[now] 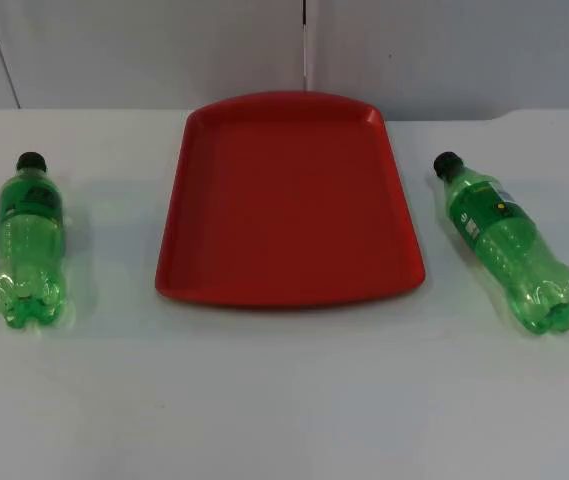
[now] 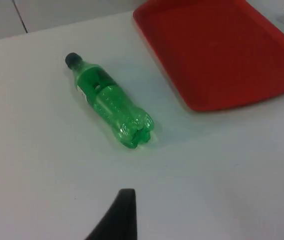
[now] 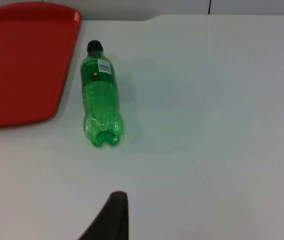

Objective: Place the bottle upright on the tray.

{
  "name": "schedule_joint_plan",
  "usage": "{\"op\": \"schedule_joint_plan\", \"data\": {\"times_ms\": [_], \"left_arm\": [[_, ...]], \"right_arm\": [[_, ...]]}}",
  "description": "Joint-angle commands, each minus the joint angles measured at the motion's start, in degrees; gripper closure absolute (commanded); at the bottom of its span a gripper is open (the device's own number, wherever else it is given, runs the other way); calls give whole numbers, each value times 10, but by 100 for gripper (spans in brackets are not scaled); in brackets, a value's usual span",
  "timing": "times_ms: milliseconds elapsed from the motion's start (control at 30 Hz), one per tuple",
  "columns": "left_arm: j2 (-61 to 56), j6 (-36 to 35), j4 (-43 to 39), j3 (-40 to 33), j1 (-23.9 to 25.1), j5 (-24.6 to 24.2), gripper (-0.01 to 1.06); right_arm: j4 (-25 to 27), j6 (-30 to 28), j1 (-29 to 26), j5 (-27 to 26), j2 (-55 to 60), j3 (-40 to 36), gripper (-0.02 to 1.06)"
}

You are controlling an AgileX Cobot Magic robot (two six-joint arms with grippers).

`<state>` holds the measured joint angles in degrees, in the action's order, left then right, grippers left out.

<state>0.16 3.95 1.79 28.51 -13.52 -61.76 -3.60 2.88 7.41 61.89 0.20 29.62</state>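
Two green bottles, one red tray, all on the white surface (image 1: 284,400). Left bottle (image 1: 29,243) and right bottle (image 1: 509,245) both lie on their sides, black caps toward the wall, flanking the tray (image 1: 289,200). Tray holds nothing. Left claw (image 2: 124,210) and right claw (image 3: 114,212) hover above the surface, each showing one fingertip; opening cannot be told.

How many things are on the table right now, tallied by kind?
Bottles: 2, left bottle and right bottle, both green, lying on their sides
Tray: 1, red, between them, nothing on it
Total: 3
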Motion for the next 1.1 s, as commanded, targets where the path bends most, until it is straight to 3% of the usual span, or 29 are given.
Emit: {"op": "schedule_joint_plan", "data": {"times_ms": [0,633,1067], "left_arm": [[-2,-18,-11,-2,-1,1,0],[-2,-35,-22,0,-1,4,0],[104,-60,-6,73,-1,51,0]], "right_arm": [[-3,1,-4,-1,-2,-1,0],[-3,1,-4,-1,-2,-1,0],[-3,1,-4,-1,-2,-1,0]]}}
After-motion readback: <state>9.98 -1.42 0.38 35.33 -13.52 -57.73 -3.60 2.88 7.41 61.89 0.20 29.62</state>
